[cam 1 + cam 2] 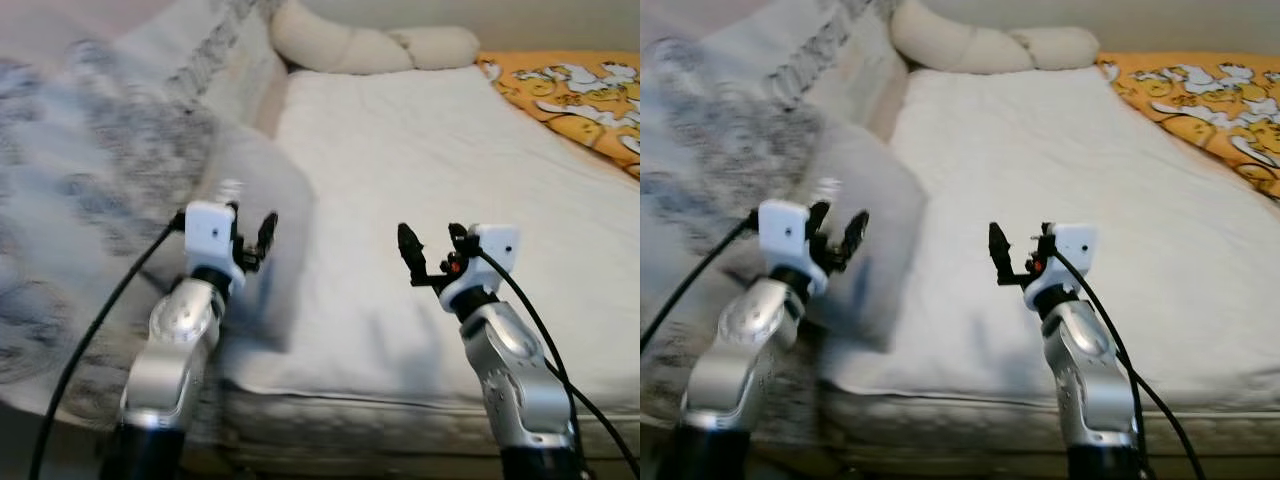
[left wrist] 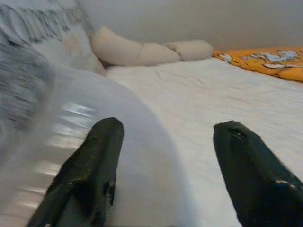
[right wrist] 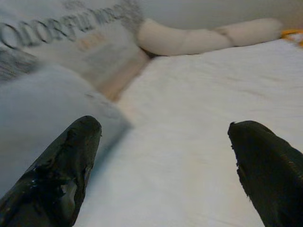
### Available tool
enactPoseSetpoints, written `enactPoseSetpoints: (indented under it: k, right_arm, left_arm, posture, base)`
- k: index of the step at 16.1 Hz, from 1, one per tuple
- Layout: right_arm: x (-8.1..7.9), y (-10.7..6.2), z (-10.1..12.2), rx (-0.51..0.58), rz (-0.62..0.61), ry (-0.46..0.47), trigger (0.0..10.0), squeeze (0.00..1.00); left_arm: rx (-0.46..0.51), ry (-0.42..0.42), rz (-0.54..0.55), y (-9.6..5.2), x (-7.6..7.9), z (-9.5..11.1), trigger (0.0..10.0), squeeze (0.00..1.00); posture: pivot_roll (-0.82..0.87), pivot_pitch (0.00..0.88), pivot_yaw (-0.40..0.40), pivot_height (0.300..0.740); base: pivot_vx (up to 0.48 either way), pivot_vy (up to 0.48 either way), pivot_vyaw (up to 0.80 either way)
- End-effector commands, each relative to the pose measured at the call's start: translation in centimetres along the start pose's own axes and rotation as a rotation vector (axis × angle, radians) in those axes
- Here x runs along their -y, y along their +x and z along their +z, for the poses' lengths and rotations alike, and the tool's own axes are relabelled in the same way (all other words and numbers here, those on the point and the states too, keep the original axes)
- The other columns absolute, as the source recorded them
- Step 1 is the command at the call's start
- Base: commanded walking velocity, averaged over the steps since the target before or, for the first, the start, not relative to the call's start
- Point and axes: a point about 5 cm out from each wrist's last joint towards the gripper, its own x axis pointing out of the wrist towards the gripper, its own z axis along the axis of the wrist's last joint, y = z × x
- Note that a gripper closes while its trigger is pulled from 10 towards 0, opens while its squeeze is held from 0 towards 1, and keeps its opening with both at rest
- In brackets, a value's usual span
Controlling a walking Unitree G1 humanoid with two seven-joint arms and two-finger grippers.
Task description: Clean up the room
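Observation:
A grey-and-white patterned quilt lies heaped and blurred along the left side of the bed, and one smooth grey pillow lies on the white mattress. My left gripper is held up open right in front of that pillow. In the left wrist view the pillow lies beside and under the fingers, and nothing is clamped between them. My right gripper hovers open over the bare mattress near its front edge. Its fingers are wide apart and hold nothing.
A long cream bolster pillow lies across the head of the bed. An orange cartoon-print blanket covers the far right side. The mattress's front edge runs just below both arms.

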Motion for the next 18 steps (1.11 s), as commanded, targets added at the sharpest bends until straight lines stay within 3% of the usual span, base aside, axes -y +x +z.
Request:
enactPoseSetpoints:
  k: [1, 7, 12, 18]
  right_arm:
    - [0.0, -0.1, 0.3, 0.006, -0.004, -0.021, 10.0, 1.0]
    - [0.8, -0.3, -0.1, -0.033, -0.047, -0.067, 10.0, 1.0]
    - [1.8, -1.0, -0.6, -0.041, -0.106, -0.054, 10.0, 1.0]
    - [2.5, -1.6, -1.3, -0.072, -0.148, -0.069, 10.0, 1.0]
  left_arm:
    - [-0.01, 0.012, 0.004, -0.2, 0.0, 0.2, 10.0, 1.0]
    - [-0.045, 0.016, 0.034, -0.8, -0.4, -0.1, 10.0, 1.0]
    - [-0.077, 0.016, 0.048, -1.2, -1.0, -0.9, 10.0, 1.0]
    - [-0.099, 0.03, 0.051, -1.4, -1.1, -1.6, 10.0, 1.0]
  posture:
    - [-0.08, 0.0, 0.02, 0.74]
    - [-0.09, 0.0, 0.019, 0.74]
    - [-0.1, 0.0, 0.024, 0.74]
    - [-0.1, 0.0, 0.013, 0.74]
  base:
    - [0.0, -0.48, 0.0]
    - [0.0, -0.48, 0.0]
    - [0.0, -0.48, 0.73]
    - [0.0, -0.48, 0.0]
